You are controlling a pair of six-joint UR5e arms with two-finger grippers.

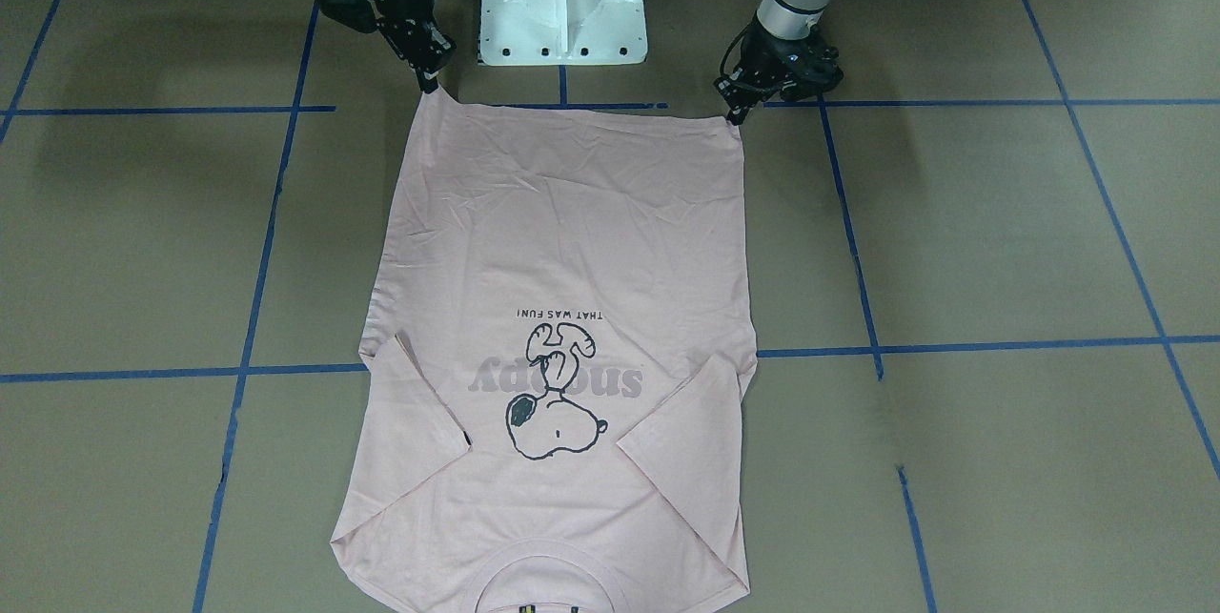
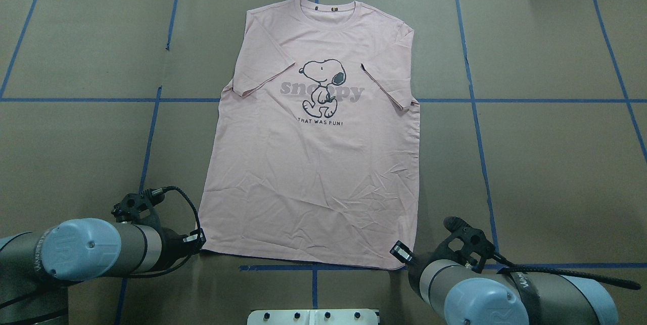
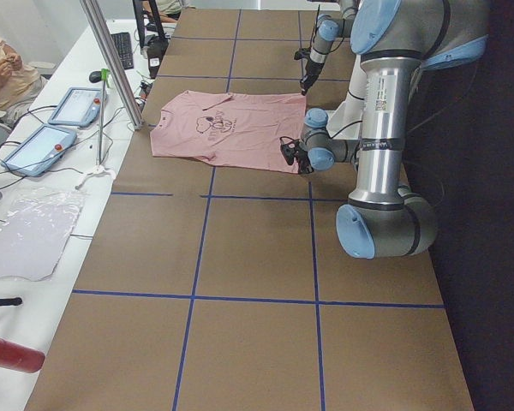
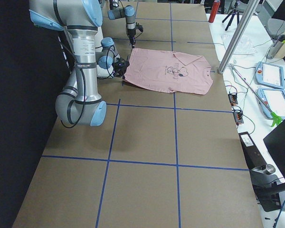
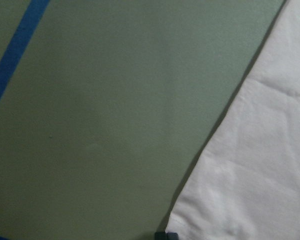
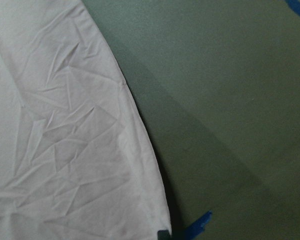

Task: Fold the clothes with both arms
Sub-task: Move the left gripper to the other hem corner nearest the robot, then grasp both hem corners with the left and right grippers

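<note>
A pale pink T-shirt (image 1: 572,241) (image 2: 313,163) lies flat on the brown table, print up. Both sleeves are folded inward, the collar is on the far side and the hem is nearest the robot. My left gripper (image 1: 735,114) (image 2: 200,240) is down at one hem corner and looks shut on it. At the other hem corner, my right gripper (image 1: 430,84) (image 2: 399,253) is shut on the cloth, which rises to a small point there. Each wrist view shows the shirt's edge (image 5: 255,175) (image 6: 65,150) running down to a dark fingertip at the bottom edge.
The white pedestal base (image 1: 562,3) stands between the arms, just behind the hem. Blue tape lines (image 2: 151,128) grid the table. Beyond the collar side stand a metal pole (image 3: 111,60), tablets (image 3: 75,105) on a side bench, and a seated person (image 3: 0,60).
</note>
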